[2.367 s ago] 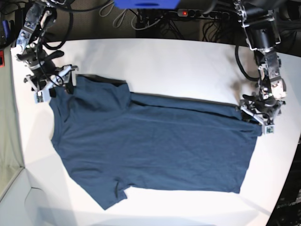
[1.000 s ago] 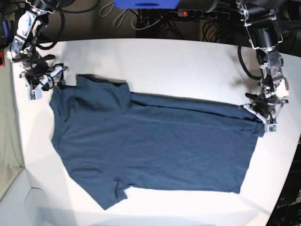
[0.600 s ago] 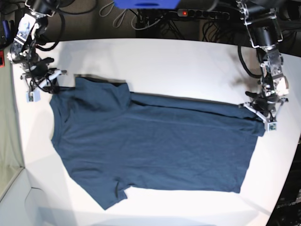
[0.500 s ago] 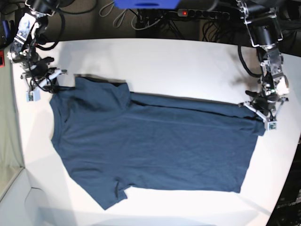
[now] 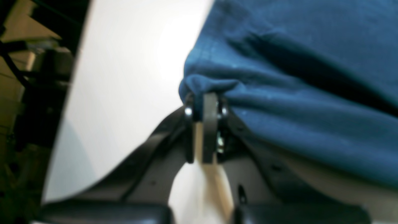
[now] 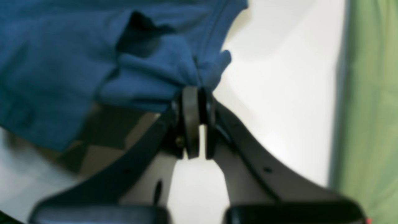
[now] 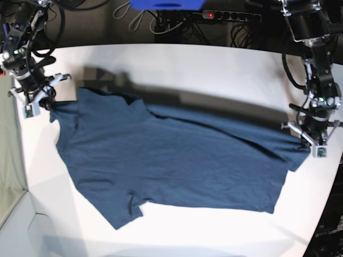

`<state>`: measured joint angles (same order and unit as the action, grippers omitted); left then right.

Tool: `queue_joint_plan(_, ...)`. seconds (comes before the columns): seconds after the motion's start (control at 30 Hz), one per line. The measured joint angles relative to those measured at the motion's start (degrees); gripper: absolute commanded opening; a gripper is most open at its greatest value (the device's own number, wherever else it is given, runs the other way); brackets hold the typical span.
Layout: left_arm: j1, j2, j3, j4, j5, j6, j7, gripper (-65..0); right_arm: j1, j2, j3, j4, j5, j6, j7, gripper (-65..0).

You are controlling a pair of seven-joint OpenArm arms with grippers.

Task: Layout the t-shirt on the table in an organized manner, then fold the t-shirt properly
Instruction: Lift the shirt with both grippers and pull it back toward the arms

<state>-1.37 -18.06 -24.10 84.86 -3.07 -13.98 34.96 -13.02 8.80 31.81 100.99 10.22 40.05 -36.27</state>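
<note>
Light falls from overhead, bright enough that the table point(image 7: 214, 69) glares white, and the t-shirt point(image 7: 171, 160) throws a wide soft shadow along its far edge. Both wrist views are soft and out of focus, the black gripper bodies up close blurring most. The room past the table is dim.

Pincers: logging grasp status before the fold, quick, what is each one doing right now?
Left pincer: closed, pinching an edge of the t-shirt.
Right pincer: closed, pinching a bunched corner of the t-shirt.
</note>
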Motion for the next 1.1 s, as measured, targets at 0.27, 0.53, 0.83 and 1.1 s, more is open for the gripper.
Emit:
queue_joint_plan(0.27,-12.85,-0.96,0.59,-6.99,-0.24,-0.72,4.85,-64.9,15.30,3.72,-0.72,-3.72,-0.13,0.59,-12.61,-65.0)
queue_joint_plan(0.53,-14.53,-1.33,0.61,-7.65,-0.13,-0.68,8.83,-64.9,12.90,4.20,-3.65,-3.43,-1.03,0.61,-15.80,-65.0)
queue_joint_plan(0.83,-12.79,-3.19,0.59,-7.48,-0.13,-0.37,9.38,-64.9,9.73,9.46,-12.94,3.82,-0.92,0.37,-15.61,-65.0)
queue_joint_plan(1.1,-18.01,-3.10,0.63,-7.61,-0.42,-0.24,17.75,-64.9,19.39,7.56,-9.53,0.28,-0.37,0.46,-24.79,-65.0)
